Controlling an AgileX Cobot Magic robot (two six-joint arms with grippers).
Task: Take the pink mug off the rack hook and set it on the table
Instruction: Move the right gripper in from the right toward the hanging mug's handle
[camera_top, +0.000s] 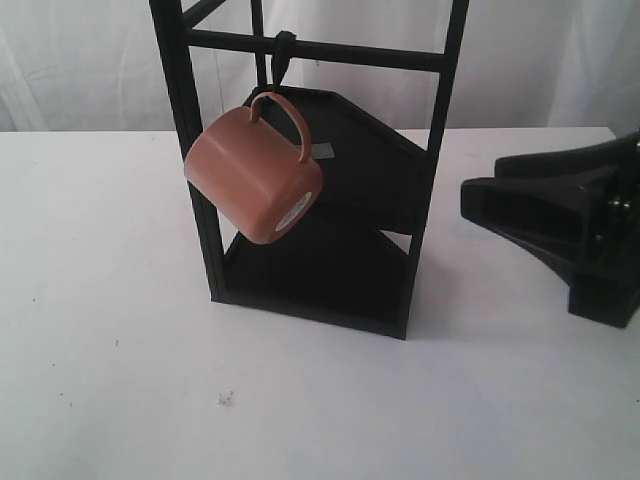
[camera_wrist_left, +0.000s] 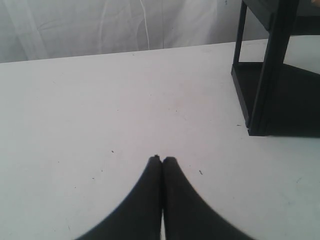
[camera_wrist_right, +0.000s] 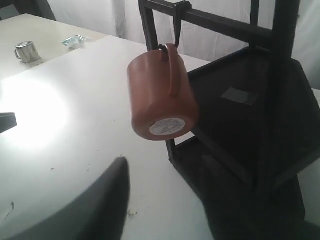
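The pink mug (camera_top: 252, 176) hangs tilted by its loop handle from the small black rack hook (camera_top: 283, 55) under the rack's (camera_top: 190, 120) top crossbar. Its sticker base faces down and right. The right wrist view shows the mug (camera_wrist_right: 159, 95) on the hook (camera_wrist_right: 177, 27), ahead of and above my right gripper (camera_wrist_right: 170, 200). That gripper is open and empty, one finger (camera_wrist_right: 107, 200) showing plainly and the other lost against the dark rack. In the exterior view the right gripper (camera_top: 482, 195) stands to the right of the rack, apart from the mug. My left gripper (camera_wrist_left: 162, 159) is shut and empty over the table (camera_wrist_left: 100, 110).
The rack's two black trays (camera_top: 360, 170) sit behind and below the mug, one with a grey tape patch (camera_top: 320, 151). A crumb (camera_top: 226, 398) lies on the table's front. A metal cup (camera_wrist_right: 25, 51) and a wrapper (camera_wrist_right: 75, 41) sit on a far surface.
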